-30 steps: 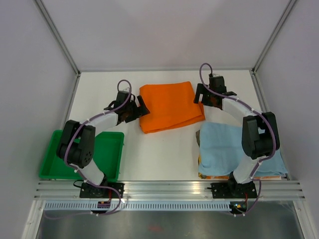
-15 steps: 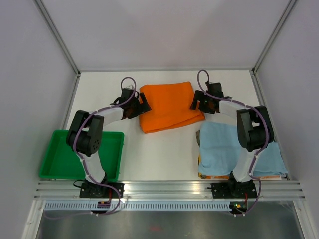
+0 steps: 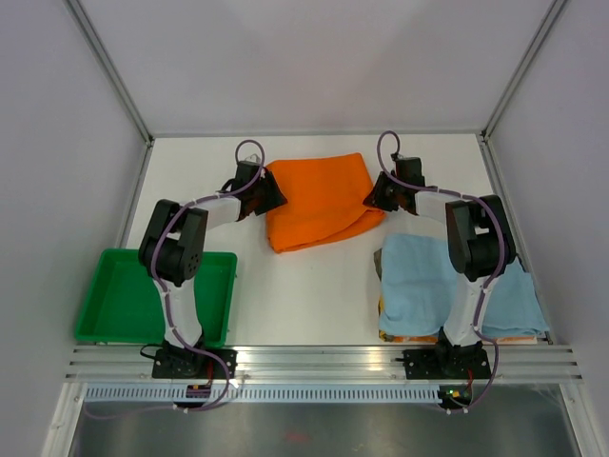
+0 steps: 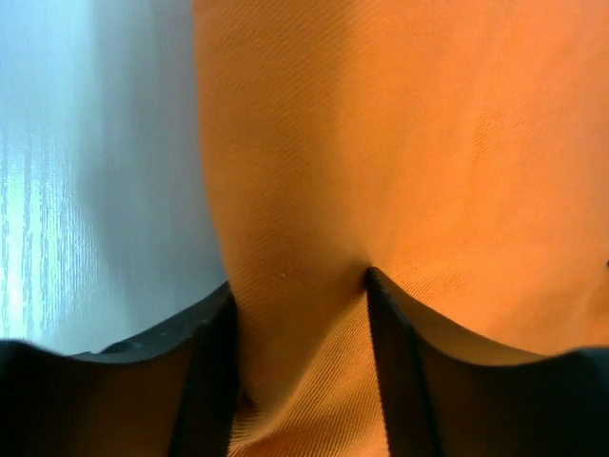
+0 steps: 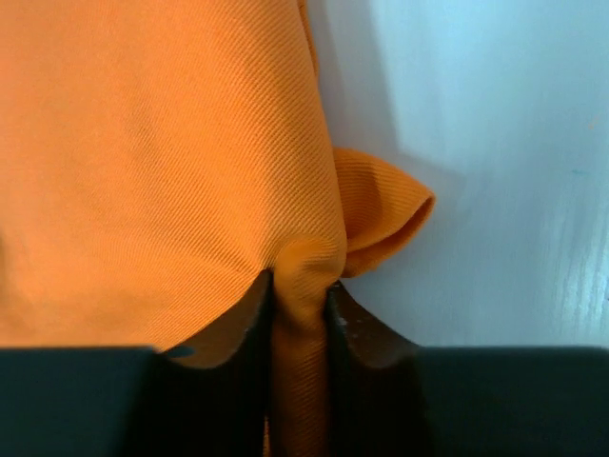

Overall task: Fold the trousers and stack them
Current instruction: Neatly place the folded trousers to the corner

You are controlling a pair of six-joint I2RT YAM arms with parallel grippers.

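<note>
The orange trousers (image 3: 319, 202) lie folded into a rough rectangle at the back middle of the white table. My left gripper (image 3: 269, 195) is at their left edge; in the left wrist view the trousers (image 4: 381, 143) fill most of the frame and a thick ridge of cloth sits between the half-closed jaws of the gripper (image 4: 300, 290), touching both fingers. My right gripper (image 3: 374, 198) is at the right edge. In the right wrist view the gripper (image 5: 300, 286) pinches a narrow fold of the trousers (image 5: 143, 143) tightly, with a small loop of cloth bulging out beside it.
A green tray (image 3: 107, 331) stands at the front left beside the left arm's base. A light blue cloth (image 3: 428, 276) lies at the front right, on top of something with an orange-yellow edge (image 3: 400, 334). Metal frame posts and grey walls ring the table.
Both arms have reached in to the trousers' side edges and lowered onto them. Both grippers, wide open a second ago, have closed on the cloth, the right one more tightly.
</note>
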